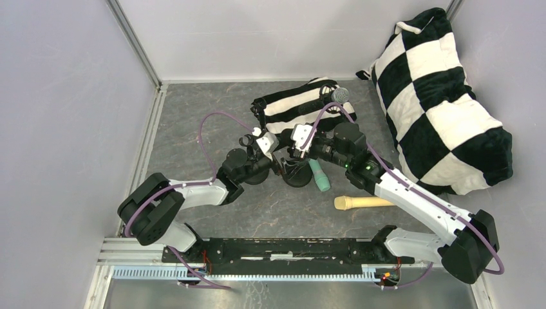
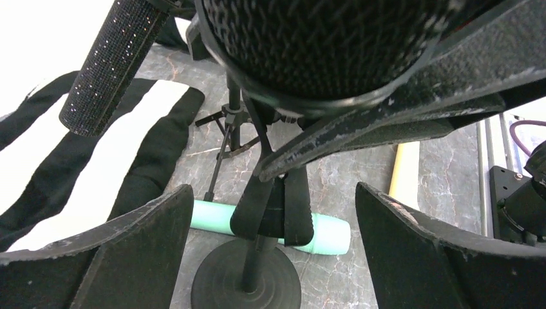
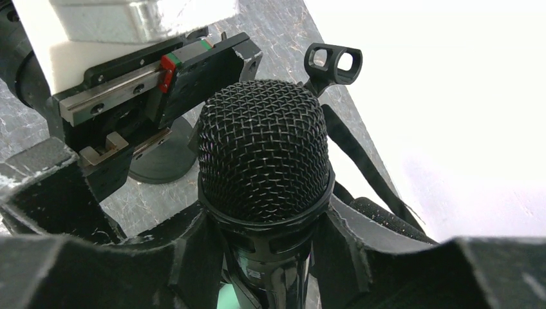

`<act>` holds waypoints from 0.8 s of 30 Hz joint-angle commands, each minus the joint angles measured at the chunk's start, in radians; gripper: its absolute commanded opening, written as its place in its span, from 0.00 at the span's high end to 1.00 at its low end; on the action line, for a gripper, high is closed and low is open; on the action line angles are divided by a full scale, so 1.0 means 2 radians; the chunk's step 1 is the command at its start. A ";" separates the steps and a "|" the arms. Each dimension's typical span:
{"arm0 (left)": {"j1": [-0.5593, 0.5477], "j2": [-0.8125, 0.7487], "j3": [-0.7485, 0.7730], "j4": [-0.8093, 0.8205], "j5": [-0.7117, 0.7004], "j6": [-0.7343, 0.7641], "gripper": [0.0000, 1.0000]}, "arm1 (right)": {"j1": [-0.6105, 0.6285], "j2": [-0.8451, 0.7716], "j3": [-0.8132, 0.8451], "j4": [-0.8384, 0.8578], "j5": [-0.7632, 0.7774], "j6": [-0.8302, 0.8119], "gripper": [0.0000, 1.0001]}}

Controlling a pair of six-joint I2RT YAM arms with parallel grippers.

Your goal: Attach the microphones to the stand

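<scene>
My right gripper (image 3: pixel 267 215) is opening around a black microphone (image 3: pixel 264 154) with a dark mesh head, held upright over the round-based stand (image 2: pixel 248 280). The stand's clip (image 2: pixel 277 209) sits just below it; the microphone's lower body is hidden. My left gripper (image 2: pixel 273 193) is open, one finger on each side of the clip and touching nothing. The mint green microphone (image 1: pixel 319 175) lies on the table to the right of the stand. A cream-yellow microphone (image 1: pixel 362 203) lies nearer the right arm. A black glitter microphone with a silver mesh head (image 1: pixel 329 98) is held by a stand above the striped cushion (image 1: pixel 293 103).
A second small stand on tripod legs (image 2: pixel 228 122), holding the silver-headed microphone, stands just beyond the left gripper. A large checkered cushion (image 1: pixel 444 96) fills the back right corner. Grey walls close the left side and back.
</scene>
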 commanded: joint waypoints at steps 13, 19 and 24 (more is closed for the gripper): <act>-0.004 -0.115 0.016 -0.190 0.016 -0.010 0.00 | 0.002 -0.068 0.034 0.024 0.013 0.087 0.05; -0.005 -0.168 0.011 -0.267 -0.024 -0.024 0.00 | 0.002 -0.157 -0.041 0.053 0.096 0.111 0.08; -0.005 -0.192 0.015 -0.326 -0.043 -0.052 0.00 | 0.002 -0.226 -0.113 0.072 0.171 0.140 0.11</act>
